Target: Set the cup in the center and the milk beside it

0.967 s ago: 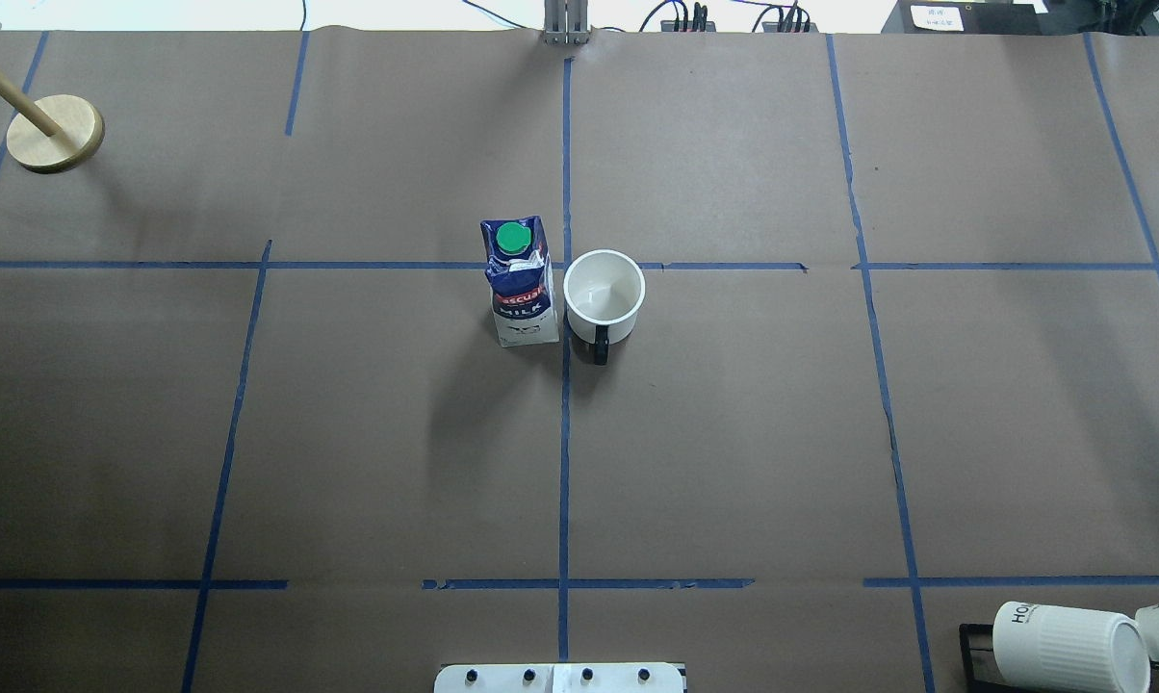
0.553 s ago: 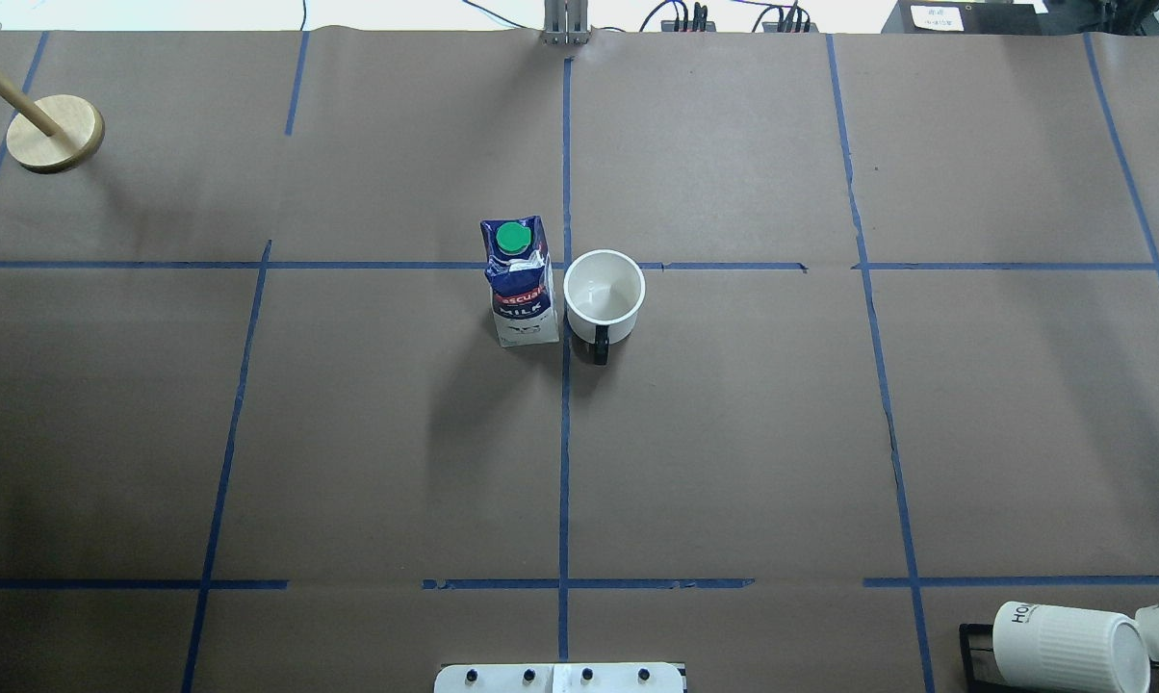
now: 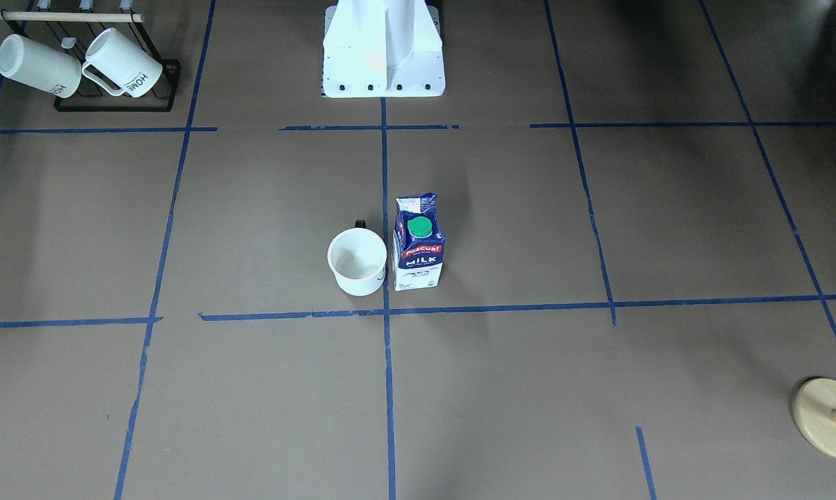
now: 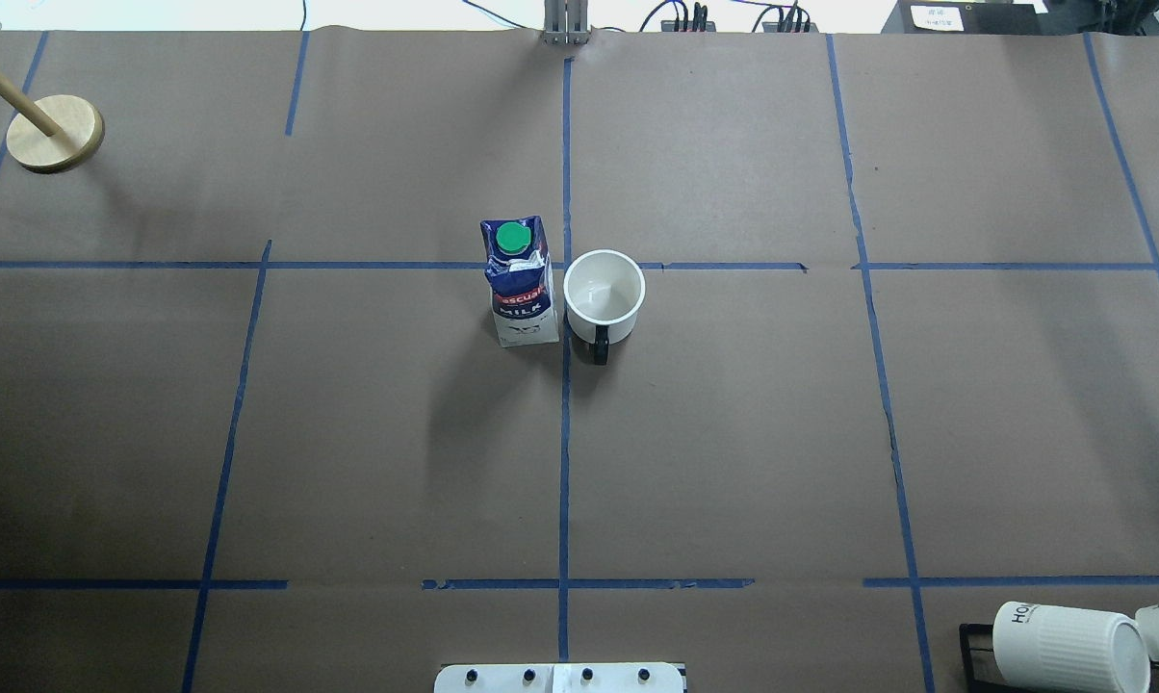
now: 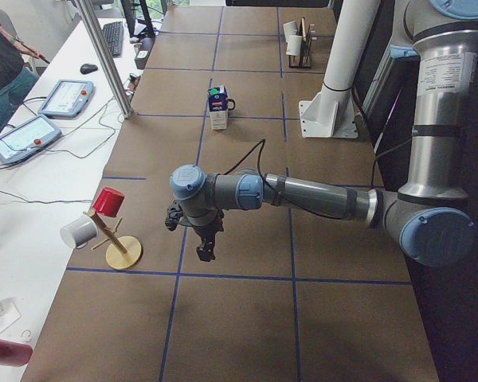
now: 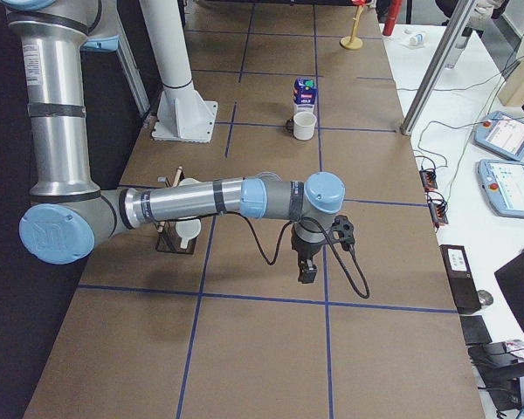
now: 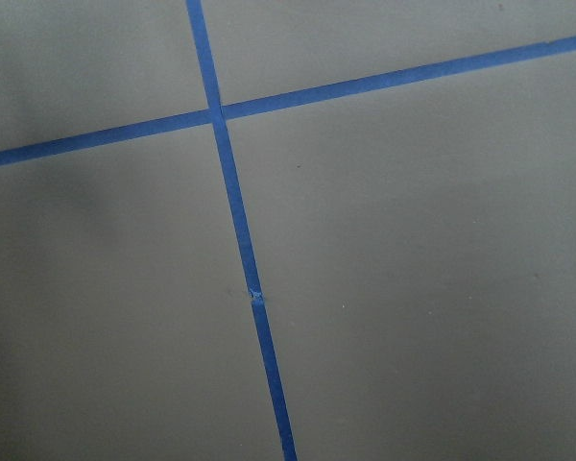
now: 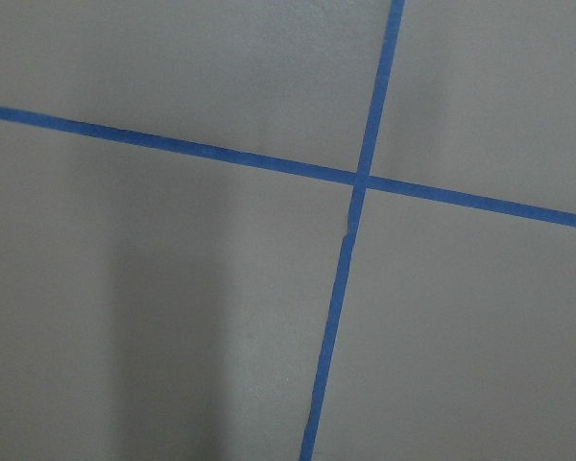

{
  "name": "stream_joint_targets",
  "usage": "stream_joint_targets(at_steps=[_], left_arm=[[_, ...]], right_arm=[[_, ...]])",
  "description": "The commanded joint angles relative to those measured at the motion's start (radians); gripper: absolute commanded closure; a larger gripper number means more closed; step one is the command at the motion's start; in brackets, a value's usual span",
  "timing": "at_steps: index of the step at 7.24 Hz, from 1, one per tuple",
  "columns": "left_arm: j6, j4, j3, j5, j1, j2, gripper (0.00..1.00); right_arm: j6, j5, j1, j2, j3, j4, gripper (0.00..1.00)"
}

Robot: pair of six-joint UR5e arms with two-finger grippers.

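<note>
The white cup (image 4: 604,294) stands upright just right of the blue tape crossing that marks the center (image 4: 566,252), its black handle toward the robot. The blue and white milk carton (image 4: 520,284) with a green cap stands upright right beside it, on its left. Both also show in the front view: the cup (image 3: 357,260) and the milk (image 3: 418,243). My left gripper (image 5: 205,253) hangs over the table far from them, seen only from the side; I cannot tell its state. My right gripper (image 6: 307,275) likewise. Both wrist views show only tape lines.
A black rack (image 3: 112,104) with ribbed "HOME" mugs (image 3: 123,62) stands near the robot's right side. A wooden stand (image 4: 55,133) sits at the far left; the left side view shows it (image 5: 115,239) carrying a red and a white cup. The robot base (image 3: 383,55) is behind.
</note>
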Motion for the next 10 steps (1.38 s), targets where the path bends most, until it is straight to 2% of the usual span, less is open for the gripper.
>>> stream_joint_targets(at_steps=[1,10], left_arm=[[0.000,0.000,0.002,0.000,0.000,0.005,0.00],[-0.001,0.000,0.002,0.001,0.000,0.005,0.00]], right_arm=[[0.001,0.000,-0.001,0.000,-0.002,-0.001,0.00],[0.001,0.020,-0.001,0.000,-0.001,-0.001,0.00]])
